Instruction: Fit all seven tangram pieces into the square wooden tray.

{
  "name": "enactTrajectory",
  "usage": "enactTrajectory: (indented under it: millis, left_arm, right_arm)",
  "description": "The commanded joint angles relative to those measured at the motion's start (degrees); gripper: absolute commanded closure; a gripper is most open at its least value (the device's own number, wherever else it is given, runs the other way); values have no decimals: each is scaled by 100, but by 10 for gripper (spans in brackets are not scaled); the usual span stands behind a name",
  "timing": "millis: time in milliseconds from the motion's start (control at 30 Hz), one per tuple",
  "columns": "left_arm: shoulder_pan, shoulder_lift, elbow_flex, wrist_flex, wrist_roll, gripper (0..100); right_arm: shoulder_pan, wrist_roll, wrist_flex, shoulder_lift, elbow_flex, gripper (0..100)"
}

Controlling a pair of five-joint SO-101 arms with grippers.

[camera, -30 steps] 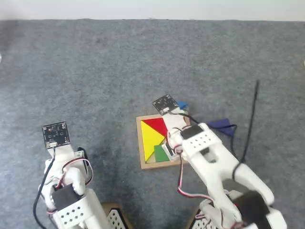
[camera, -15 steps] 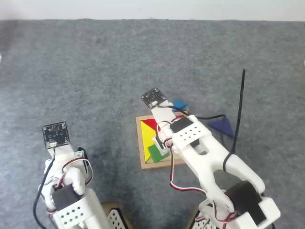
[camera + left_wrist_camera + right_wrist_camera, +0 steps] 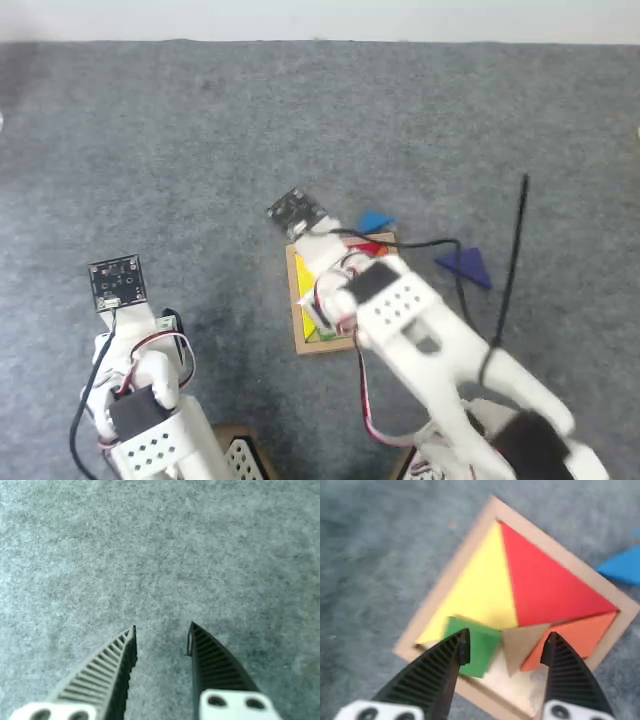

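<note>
tray (image 3: 450, 577) partly filled; blue piece (image 3: 375, 221), navy piece (image 3: 465, 266) outside.

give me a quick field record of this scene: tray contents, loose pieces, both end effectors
tray: square wooden tray, partly filled
in tray: yellow triangle, red triangle, orange piece, green square
loose on carpet: light blue piece, dark blue triangle
left end effector: open, over bare carpet
right end effector: open, above the tray's unfilled corner
</note>
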Motion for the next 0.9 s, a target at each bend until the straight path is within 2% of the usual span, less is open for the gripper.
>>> enactTrajectory:
  millis: [0, 433, 733, 867]
  left_arm:
    - [-35, -105, -22, 26, 44, 833]
    - [-35, -105, -22, 26, 44, 833]
    - [-35, -105, -22, 26, 44, 833]
    - [-35, -105, -22, 26, 44, 833]
  right_arm:
    - [-418, -44, -92, -927, 360, 753]
    - [-400, 211, -549, -910, 1292, 753]
    - [-426, -70, -1305, 66, 1284, 753]
    - [-242, 0, -963, 295, 1081, 754]
